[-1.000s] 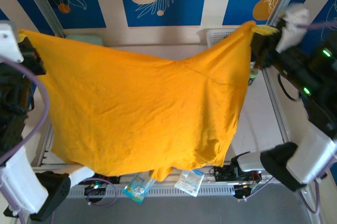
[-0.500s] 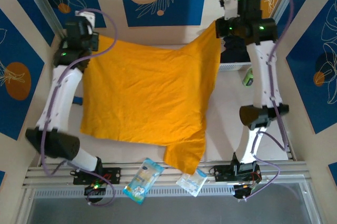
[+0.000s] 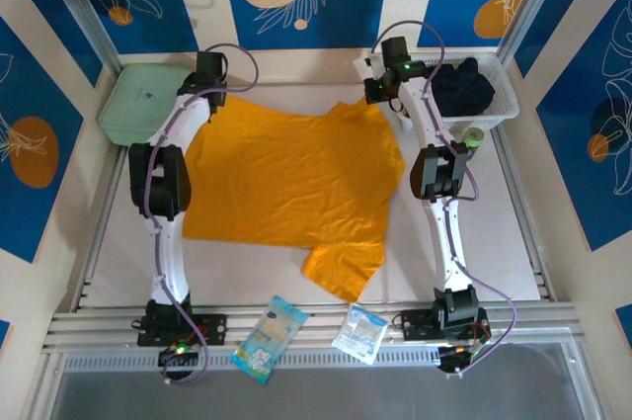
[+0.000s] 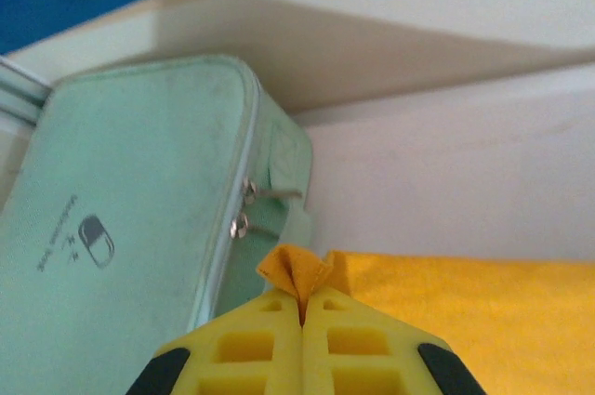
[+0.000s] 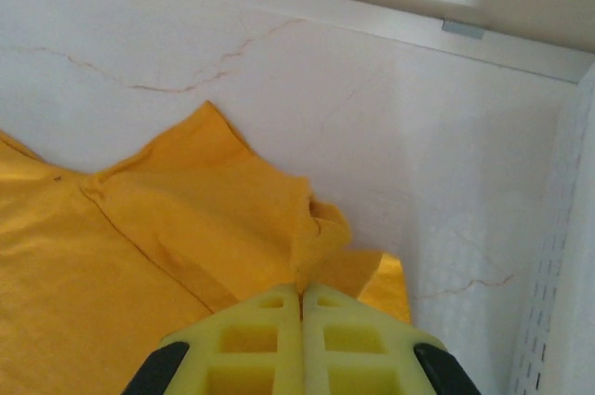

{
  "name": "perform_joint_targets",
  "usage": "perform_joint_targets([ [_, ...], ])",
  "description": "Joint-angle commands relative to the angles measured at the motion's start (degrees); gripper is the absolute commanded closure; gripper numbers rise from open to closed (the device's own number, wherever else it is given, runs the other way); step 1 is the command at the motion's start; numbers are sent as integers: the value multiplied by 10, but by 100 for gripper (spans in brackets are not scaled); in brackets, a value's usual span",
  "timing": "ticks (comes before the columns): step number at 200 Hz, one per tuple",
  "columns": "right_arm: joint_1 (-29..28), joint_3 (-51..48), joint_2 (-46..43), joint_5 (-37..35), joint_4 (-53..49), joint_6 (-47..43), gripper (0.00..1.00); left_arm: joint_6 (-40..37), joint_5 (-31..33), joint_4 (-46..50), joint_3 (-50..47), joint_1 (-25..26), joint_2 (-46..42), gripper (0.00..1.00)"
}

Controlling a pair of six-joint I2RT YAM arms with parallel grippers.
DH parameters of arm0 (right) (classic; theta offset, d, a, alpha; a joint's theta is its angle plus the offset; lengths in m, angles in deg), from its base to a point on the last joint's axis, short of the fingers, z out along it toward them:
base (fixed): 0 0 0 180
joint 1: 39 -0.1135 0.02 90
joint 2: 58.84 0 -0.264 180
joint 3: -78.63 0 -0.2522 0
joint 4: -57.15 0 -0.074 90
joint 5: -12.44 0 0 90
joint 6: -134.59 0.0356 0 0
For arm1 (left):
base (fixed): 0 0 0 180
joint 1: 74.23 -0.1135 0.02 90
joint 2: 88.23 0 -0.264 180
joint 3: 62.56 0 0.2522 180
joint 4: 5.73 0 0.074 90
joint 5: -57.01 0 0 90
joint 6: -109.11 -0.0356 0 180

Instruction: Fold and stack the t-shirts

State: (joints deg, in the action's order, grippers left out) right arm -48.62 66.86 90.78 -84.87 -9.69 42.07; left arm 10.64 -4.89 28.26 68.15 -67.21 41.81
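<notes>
A bright orange-yellow t-shirt (image 3: 286,168) lies spread on the white table, one sleeve (image 3: 341,267) pointing toward the near edge. Both arms reach to the far end. My left gripper (image 3: 211,102) pinches the shirt's far left corner. In the left wrist view, that gripper (image 4: 302,297) is shut on a small peak of orange cloth (image 4: 296,269). My right gripper (image 3: 376,96) holds the far right corner. Seen from the right wrist, it (image 5: 302,291) is shut on a raised fold of the shirt (image 5: 139,246), which lies flat to the left.
A pale mint-green zip case (image 3: 143,99) sits at the far left, close beside the left gripper (image 4: 130,218). A white basket (image 3: 499,109) holding dark cloth (image 3: 464,84) stands at the far right. Two plastic packets (image 3: 267,336) (image 3: 360,333) lie on the near rail.
The shirt was held up high, stretched between both grippers. Both arms have swung forward and down, and it now lies flat on the table with both grips kept.
</notes>
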Motion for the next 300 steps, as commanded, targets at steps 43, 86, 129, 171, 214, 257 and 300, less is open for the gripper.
perform_joint_targets([
  [43,-4,-15,-47,38,45,25,100,2,19,-9,46,-20,37,100],
  [86,-5,-190,-165,86,96,45,100,-1,4,-10,25,-32,23,100],
  [129,-10,-363,-279,132,164,84,100,3,-16,-17,-5,-32,13,100],
  [171,-30,-496,-363,125,215,107,100,9,-20,-58,-70,-33,-23,100],
  [214,-41,-634,-455,113,257,127,100,-7,-8,-91,-122,-36,-55,100],
  [257,-54,-731,-516,110,281,142,100,-18,3,-112,-158,-39,-67,100],
  [300,-71,-778,-534,104,296,152,100,-38,8,-147,-201,-41,-74,100],
])
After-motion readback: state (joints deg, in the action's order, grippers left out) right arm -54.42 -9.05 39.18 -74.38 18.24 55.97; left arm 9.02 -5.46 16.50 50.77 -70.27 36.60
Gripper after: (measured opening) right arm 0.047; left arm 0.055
